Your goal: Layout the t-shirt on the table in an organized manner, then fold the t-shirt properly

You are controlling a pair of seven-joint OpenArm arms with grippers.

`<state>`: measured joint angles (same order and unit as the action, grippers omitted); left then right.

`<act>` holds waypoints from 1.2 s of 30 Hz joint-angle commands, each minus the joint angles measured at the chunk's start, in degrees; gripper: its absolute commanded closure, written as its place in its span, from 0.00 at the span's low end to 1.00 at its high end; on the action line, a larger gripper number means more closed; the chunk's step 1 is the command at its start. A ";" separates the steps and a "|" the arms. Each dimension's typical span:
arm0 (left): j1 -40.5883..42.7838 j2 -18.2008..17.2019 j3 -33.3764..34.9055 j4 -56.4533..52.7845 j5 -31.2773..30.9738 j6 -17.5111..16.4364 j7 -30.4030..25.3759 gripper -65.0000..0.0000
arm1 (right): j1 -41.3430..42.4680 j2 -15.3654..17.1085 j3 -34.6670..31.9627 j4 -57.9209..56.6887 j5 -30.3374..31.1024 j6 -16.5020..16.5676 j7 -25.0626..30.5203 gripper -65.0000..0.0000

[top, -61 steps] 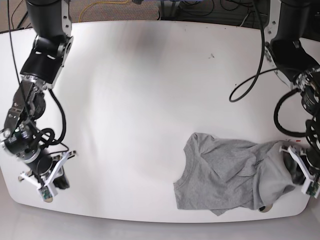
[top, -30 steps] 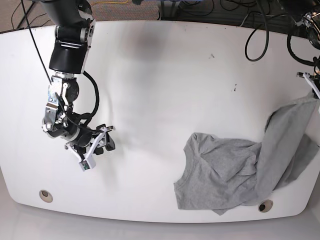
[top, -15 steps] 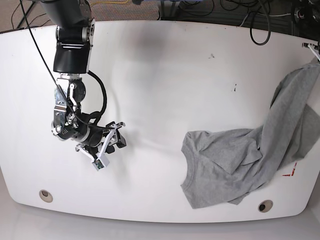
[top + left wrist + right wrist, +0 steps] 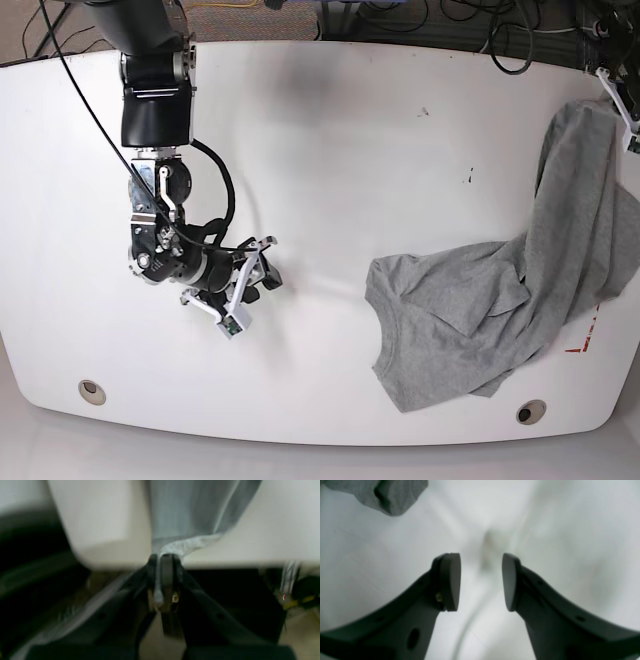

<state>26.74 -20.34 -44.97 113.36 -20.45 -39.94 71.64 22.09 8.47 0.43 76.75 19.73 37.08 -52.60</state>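
Note:
The heather-grey t-shirt point(image 4: 470, 320) lies crumpled at the right front of the white table point(image 4: 330, 130), with one end pulled up to the far right edge. My left gripper point(image 4: 622, 98) is shut on that raised edge. In the left wrist view the jaws point(image 4: 162, 580) pinch the fabric's hem and the t-shirt point(image 4: 190, 512) hangs away over the table point(image 4: 100, 530). My right gripper point(image 4: 250, 290) is open and empty, low over the table left of the shirt. In the right wrist view the gripper point(image 4: 481, 580) is over bare table point(image 4: 570, 542), with a fold of the t-shirt point(image 4: 382, 495) at the top left. No lettering shows.
Two grommet holes sit near the front edge, one at the left point(image 4: 91, 389) and one at the right point(image 4: 530, 411). A red mark point(image 4: 580, 348) shows by the shirt's right side. Cables lie beyond the table's far edge point(image 4: 480, 30).
My left gripper has drawn the shirt's edge lower and further back, dragging the shirt backward. My right gripper has moved right across the table toward the shirt.

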 commanded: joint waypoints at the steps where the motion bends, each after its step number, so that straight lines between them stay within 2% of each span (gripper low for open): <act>1: -1.12 0.34 0.44 0.79 0.71 -0.06 0.23 1.00 | 2.84 -0.34 0.15 0.48 0.71 -0.03 1.57 0.59; 5: -3.23 0.60 2.99 0.70 1.06 -0.06 0.14 1.00 | 4.51 -1.30 0.15 -2.07 0.71 -0.03 1.57 0.59; 11: -5.51 0.69 6.51 0.70 1.06 -0.06 0.32 0.99 | 6.70 -1.13 0.23 -5.85 0.71 -0.03 2.53 0.59; 26: -5.86 0.07 6.51 0.70 1.06 -0.06 0.32 0.62 | 6.62 -0.34 0.15 -6.11 0.71 0.15 3.94 0.59; 32: -5.95 -0.80 6.42 0.70 0.97 -0.06 0.32 0.61 | 6.70 -0.69 -1.09 -6.38 0.71 -0.03 4.20 0.59; 36: -6.04 -0.89 6.42 0.70 0.97 -0.06 0.32 0.61 | 6.88 -0.78 -6.27 -6.38 0.71 -0.20 5.43 0.59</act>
<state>20.91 -20.36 -38.19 113.21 -19.35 -39.97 72.40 26.96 8.01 -3.84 69.56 19.49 36.51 -49.45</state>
